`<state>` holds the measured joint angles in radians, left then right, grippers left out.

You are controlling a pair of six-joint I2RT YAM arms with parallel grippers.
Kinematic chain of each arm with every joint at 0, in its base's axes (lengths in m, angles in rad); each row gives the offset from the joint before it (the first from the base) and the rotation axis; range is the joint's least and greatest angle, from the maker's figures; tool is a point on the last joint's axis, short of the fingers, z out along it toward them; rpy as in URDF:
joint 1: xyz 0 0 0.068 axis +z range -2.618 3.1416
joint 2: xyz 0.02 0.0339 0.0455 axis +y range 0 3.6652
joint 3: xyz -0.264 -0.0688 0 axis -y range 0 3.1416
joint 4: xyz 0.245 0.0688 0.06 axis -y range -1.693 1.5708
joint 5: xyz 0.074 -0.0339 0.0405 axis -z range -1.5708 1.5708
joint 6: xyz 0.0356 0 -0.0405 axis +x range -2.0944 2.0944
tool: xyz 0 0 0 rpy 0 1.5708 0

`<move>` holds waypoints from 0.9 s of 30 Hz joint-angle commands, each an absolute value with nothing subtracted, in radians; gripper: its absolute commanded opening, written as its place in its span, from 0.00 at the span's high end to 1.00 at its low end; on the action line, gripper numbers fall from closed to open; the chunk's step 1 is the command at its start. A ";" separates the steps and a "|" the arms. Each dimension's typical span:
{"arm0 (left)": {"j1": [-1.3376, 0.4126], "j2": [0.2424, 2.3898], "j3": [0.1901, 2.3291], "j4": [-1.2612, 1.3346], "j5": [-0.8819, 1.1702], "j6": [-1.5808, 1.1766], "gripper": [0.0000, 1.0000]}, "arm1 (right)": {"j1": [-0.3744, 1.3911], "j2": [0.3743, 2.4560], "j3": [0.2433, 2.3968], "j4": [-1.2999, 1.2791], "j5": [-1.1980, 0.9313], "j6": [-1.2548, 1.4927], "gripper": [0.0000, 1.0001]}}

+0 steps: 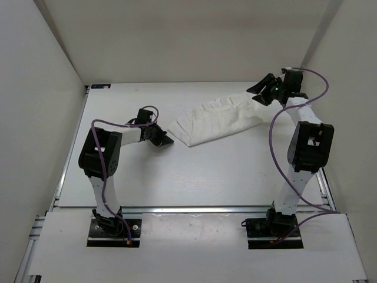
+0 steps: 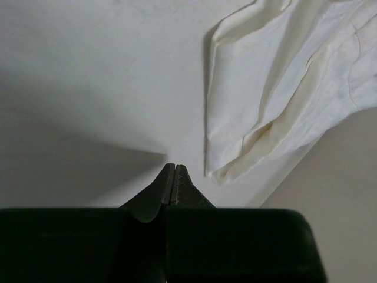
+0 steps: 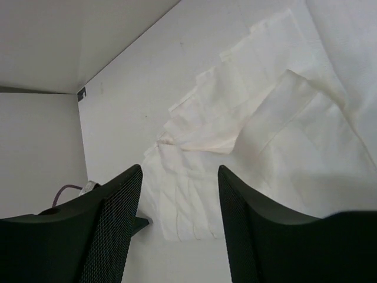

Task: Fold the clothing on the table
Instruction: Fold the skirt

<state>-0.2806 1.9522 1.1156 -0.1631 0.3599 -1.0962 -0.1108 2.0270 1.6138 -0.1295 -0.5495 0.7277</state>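
The clothing (image 1: 218, 121) is a creased white garment lying in a long bundle across the far middle of the table (image 1: 147, 177). My left gripper (image 1: 168, 140) sits just off its near-left corner, jaws pressed together with nothing between them. The left wrist view shows those shut tips (image 2: 175, 167) over bare table, with the clothing (image 2: 277, 88) up to the right, apart from them. My right gripper (image 1: 259, 94) hovers above the garment's far-right end. In the right wrist view it stands open (image 3: 179, 171) with the clothing (image 3: 253, 118) below and nothing held.
White walls (image 1: 35, 88) enclose the table on the left, back and right. An aluminium rail (image 1: 194, 209) runs along the near edge in front of both arm bases. Purple cables (image 1: 274, 127) loop off each arm.
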 commanded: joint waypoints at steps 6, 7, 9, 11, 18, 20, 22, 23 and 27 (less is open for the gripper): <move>-0.229 1.787 1.179 -0.181 0.420 -0.996 1.00 | 0.066 1.870 1.583 -0.308 -0.333 0.488 0.95; -0.238 1.813 1.248 -0.190 0.428 -0.974 1.00 | 0.071 1.893 1.626 -0.368 -0.324 0.474 1.00; -0.253 1.868 1.371 -0.262 0.456 -0.910 1.00 | 0.093 1.977 1.716 -0.481 -0.342 0.462 1.00; -0.287 1.971 1.574 -0.358 0.421 -0.843 1.00 | 0.100 2.031 1.830 -0.607 -0.339 0.440 1.00; -0.365 2.226 1.894 -0.529 0.299 -0.727 1.00 | 0.141 1.968 1.746 -0.626 -0.264 0.416 1.00; -0.397 2.301 1.949 -0.598 0.264 -0.704 1.00 | 0.126 1.942 1.732 -0.637 -0.258 0.405 1.00; -0.413 2.339 1.982 -0.653 0.223 -0.681 1.00 | 0.111 1.911 1.710 -0.643 -0.255 0.402 1.00; -0.443 2.348 1.988 -0.666 0.194 -0.670 1.00 | 0.100 1.890 1.691 -0.638 -0.258 0.400 1.00; -0.488 2.362 1.999 -0.719 0.100 -0.646 1.00 | 0.071 1.842 1.634 -0.631 -0.261 0.399 1.00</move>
